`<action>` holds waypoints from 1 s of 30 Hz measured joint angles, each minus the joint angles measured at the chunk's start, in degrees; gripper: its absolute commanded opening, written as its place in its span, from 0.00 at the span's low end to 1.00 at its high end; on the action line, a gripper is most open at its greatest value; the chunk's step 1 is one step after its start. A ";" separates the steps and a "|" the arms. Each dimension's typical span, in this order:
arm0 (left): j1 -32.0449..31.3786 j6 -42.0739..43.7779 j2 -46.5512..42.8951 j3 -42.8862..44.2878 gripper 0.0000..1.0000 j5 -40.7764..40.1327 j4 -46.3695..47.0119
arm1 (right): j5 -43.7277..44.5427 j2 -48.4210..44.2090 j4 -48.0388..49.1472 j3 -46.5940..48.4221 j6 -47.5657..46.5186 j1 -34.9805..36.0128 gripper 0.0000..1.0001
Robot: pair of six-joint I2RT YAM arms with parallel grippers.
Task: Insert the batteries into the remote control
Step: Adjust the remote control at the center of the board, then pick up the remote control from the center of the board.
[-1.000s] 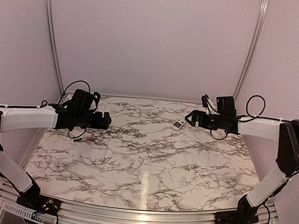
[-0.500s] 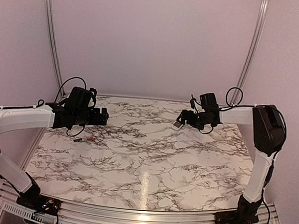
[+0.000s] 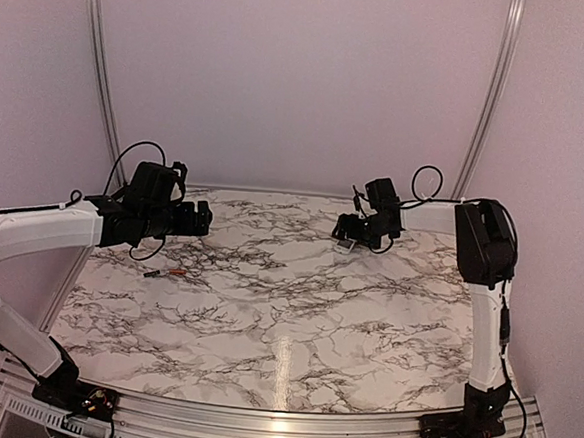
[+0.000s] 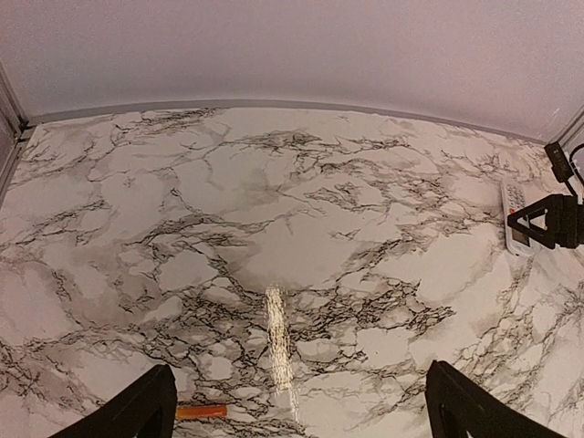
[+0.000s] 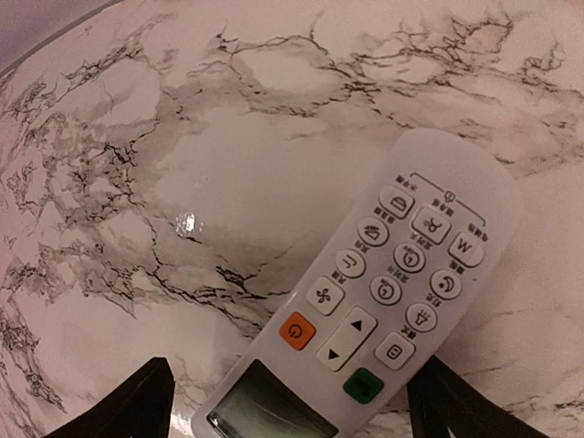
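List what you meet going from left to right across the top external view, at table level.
In order: battery → left gripper → remote control. The right gripper overlaps the remote control, so it is left out.

Overhead rear view, 2 wrist views, remote (image 5: 365, 301) shared

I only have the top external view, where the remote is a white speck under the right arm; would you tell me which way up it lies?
Observer: Buttons up; the right wrist view shows the remote control with its keys and small screen facing the camera.
Operator: Thank you. Are the jaws on it?
Observer: The right gripper has its jaws open, one on either side of the screen end.
Operator: And the left arm?
Observer: The left gripper is open and empty, with an orange battery lying flat on the table well below it.
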 measured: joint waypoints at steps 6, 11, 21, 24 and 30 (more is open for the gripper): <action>0.00 0.00 -0.09 0.00 0.99 -0.74 0.00 | 2.27 6.82 -4.42 11.21 -2.27 2.78 0.82; 0.00 0.02 -0.09 0.00 0.99 -0.92 0.00 | 5.38 10.62 -7.85 17.77 -5.31 5.03 0.78; 0.00 0.11 -0.09 0.02 0.99 -0.90 0.02 | 13.99 12.20 -13.20 20.81 -12.98 9.66 0.54; 0.00 0.13 -0.26 0.02 0.99 -0.87 0.07 | 14.12 10.73 -12.68 18.23 -14.16 9.70 0.45; 0.00 0.22 -1.95 -1.14 0.99 0.42 2.12 | 10.75 6.49 -12.24 12.07 -15.41 9.68 0.34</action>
